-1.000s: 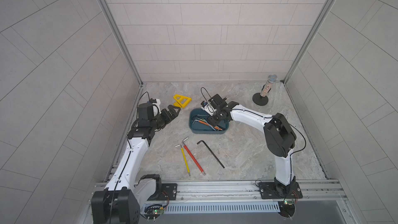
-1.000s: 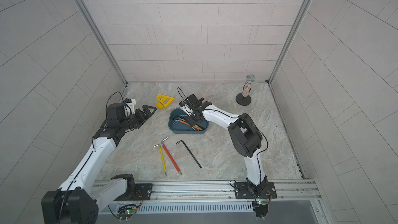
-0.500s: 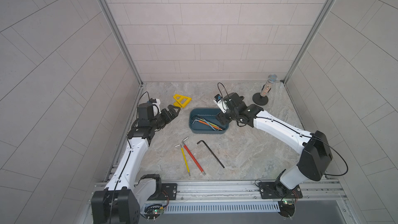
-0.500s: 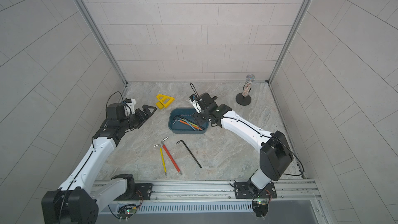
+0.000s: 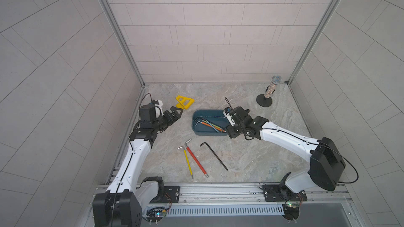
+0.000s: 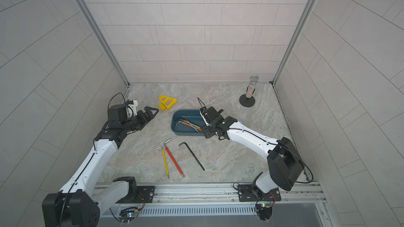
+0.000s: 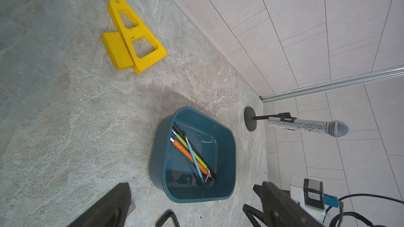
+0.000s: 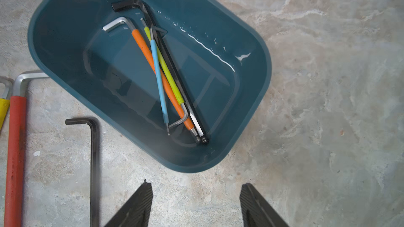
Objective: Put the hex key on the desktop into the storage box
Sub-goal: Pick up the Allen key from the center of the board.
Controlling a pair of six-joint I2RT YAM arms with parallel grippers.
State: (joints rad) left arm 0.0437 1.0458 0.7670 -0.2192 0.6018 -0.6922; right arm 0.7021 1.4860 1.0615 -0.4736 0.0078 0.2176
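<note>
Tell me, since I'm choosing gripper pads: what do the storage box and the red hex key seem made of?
Storage box: glossy moulded plastic likely, judging by glare streaks. Red hex key: bare silvery metal bend, matte red sleeve, perhaps rubber or plastic.

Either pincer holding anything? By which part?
Nothing held. The right pincer is open and empty beside the shallow teal plastic storage box; the left pincer is open and empty too.
</note>
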